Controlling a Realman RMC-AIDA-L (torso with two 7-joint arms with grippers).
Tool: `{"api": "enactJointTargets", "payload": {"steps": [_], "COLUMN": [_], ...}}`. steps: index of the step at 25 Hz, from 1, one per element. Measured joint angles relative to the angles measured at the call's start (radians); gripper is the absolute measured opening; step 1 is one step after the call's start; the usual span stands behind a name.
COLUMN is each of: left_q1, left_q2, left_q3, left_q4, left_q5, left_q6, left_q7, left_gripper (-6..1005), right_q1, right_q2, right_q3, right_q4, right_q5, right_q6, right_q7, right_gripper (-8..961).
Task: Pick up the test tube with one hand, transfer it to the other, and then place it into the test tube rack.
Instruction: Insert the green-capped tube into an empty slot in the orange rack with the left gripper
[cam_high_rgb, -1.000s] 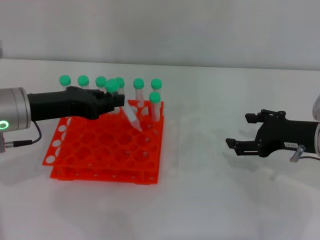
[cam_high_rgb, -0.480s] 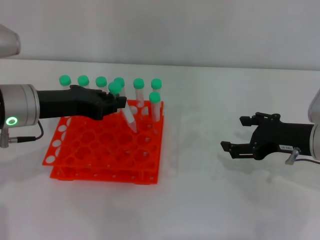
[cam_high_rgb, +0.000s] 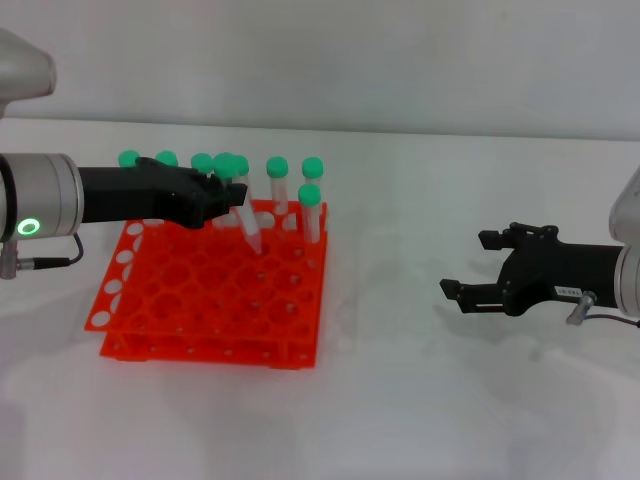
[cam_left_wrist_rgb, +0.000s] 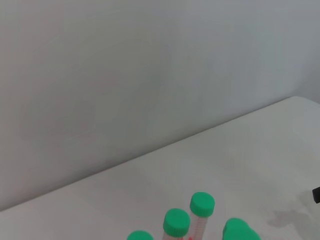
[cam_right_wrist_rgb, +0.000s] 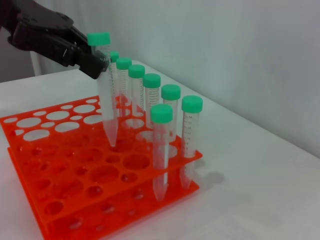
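My left gripper (cam_high_rgb: 235, 192), on the green-ringed arm, is shut on a test tube (cam_high_rgb: 247, 222) just below its green cap. It holds the tube nearly upright over the back part of the orange-red rack (cam_high_rgb: 200, 305). In the right wrist view the gripper (cam_right_wrist_rgb: 92, 61) holds the tube (cam_right_wrist_rgb: 107, 102) with its tip just over a hole in the rack's (cam_right_wrist_rgb: 60, 167) top tier. My right gripper (cam_high_rgb: 466, 264) is open and empty above the table, far to the right of the rack.
Several other green-capped tubes (cam_high_rgb: 277, 180) stand in the rack's back rows and right back corner (cam_high_rgb: 311, 210). They also show in the right wrist view (cam_right_wrist_rgb: 162, 150), and their caps (cam_left_wrist_rgb: 202, 203) in the left wrist view. A pale wall rises behind the white table.
My left gripper has drawn the tube back and left over the rack, and the tube now hangs more upright. My right gripper has shifted slightly left.
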Motion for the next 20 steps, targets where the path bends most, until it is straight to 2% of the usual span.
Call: {"api": "enactJointTargets", "payload": {"steps": [13, 20], "left_q1": [-0.01, -0.053], "left_q2": [0.001, 0.001], "left_q3": [0.017, 0.033], "left_q4": [0.008, -0.044], "left_q5": [0.003, 0.006], "left_q6": [0.069, 0.095], "left_q7": [0.03, 0.049], "left_gripper": [195, 195], "right_q1": [0.053, 0.059], "right_q2": [0.005, 0.005], "right_q3": [0.0, 0.001], "right_q4": [0.058, 0.063], "right_q5": [-0.001, -0.002], "right_q6": [-0.013, -0.028], "right_q7": [-0.002, -0.005], "right_gripper": [874, 874]}}
